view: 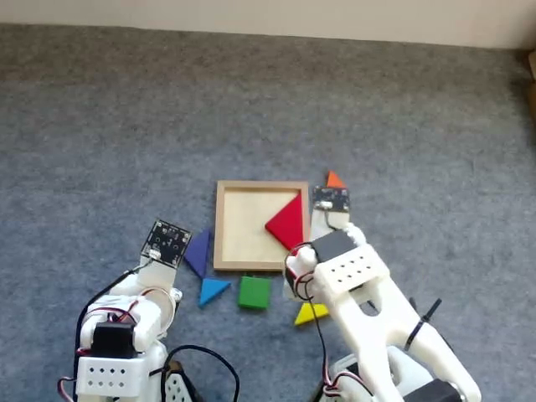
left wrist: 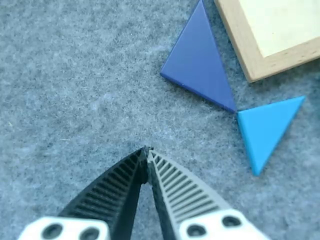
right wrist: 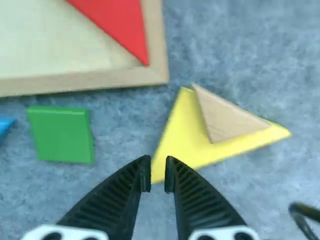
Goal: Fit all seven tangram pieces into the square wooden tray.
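Overlapping yellow triangle (right wrist: 182, 142), wooden triangle (right wrist: 225, 117) faces slightly-parted right claw (right wrist: 156, 176); left claw (left wrist: 147, 156) together.

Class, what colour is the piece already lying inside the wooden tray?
The triangle is red, clearest in the high view.

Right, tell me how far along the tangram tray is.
Done: the red triangle lies in the tray. In hand: nothing; the left tool is shut above carpet, the right tool slightly open beside the yellow triangle. To do: six pieces outside: dark blue triangle, light blue triangle, green square, orange piece, yellow triangle, and the wooden triangle lying on it.
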`<action>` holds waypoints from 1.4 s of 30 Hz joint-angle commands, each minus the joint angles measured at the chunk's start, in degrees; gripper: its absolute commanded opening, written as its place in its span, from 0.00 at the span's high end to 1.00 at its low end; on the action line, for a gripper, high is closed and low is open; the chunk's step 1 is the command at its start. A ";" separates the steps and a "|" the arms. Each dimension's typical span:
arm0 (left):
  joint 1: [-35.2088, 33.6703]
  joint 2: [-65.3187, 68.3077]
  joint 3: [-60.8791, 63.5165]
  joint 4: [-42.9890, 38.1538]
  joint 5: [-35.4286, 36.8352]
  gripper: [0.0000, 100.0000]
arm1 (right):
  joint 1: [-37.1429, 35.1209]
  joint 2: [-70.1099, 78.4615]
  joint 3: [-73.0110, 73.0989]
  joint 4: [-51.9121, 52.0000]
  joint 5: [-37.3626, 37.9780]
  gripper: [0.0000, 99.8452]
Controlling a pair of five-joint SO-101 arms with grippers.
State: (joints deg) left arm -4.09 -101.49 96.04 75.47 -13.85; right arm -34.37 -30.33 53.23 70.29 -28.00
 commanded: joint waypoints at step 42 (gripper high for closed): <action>-0.48 -2.86 1.10 0.26 -0.70 0.99 | 31.43 -1.63 -0.22 -6.20 23.12 0.94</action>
State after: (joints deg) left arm -4.09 -101.49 96.04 75.47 -13.85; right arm -4.84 -31.12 57.10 61.32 -5.58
